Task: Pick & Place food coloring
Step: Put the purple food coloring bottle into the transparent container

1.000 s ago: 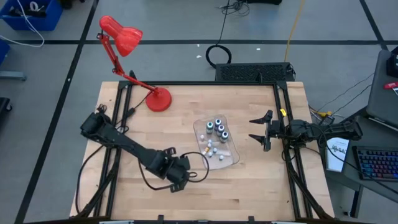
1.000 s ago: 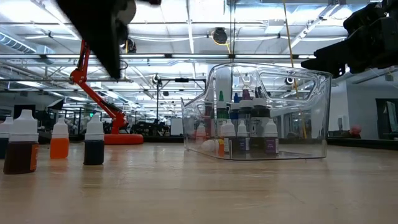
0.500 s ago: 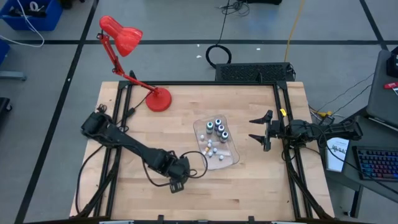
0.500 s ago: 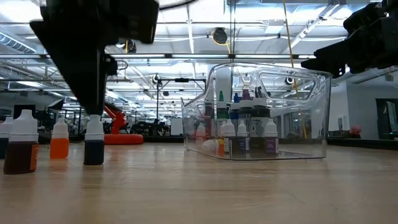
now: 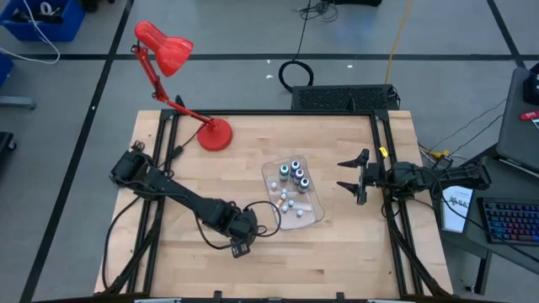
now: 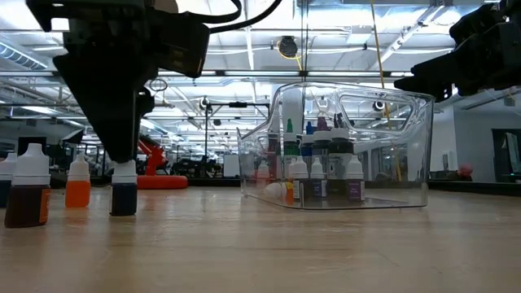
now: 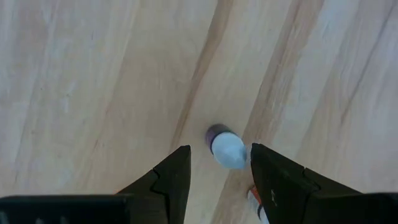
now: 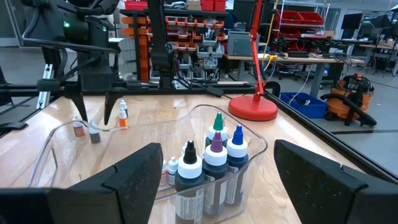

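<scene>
The food coloring was in two groups when I checked the feeds. Most of the bottles stood upright inside the clear tray, and four stood loose on the wooden table, well apart from it. The left gripper hung directly over one of the loose ones, a small dark bottle with a white cap, at the near side of the table. Through its wrist camera I looked straight down on the cap, which sat between the two fingers. The fingers were spread to either side. I could see bare wood between the cap and one finger, and the cap lay just beside the other. I could not make out any contact there, so I took nothing as pinched. In the low view the fingers came down around the top of that bottle, which stood upright on the wood. Just beyond the gripper, on the side away from the tray, stood an orange bottle, and past that a larger brown bottle, both upright and clear of the fingers. The right gripper waited at the far side of the tray from the left one, held above the table with its fingers spread wide and nothing between them. The tray sat right ahead of it, the taller bottles with green, blue and dark tips nearest. A red desk lamp stood well behind the left gripper.
</scene>
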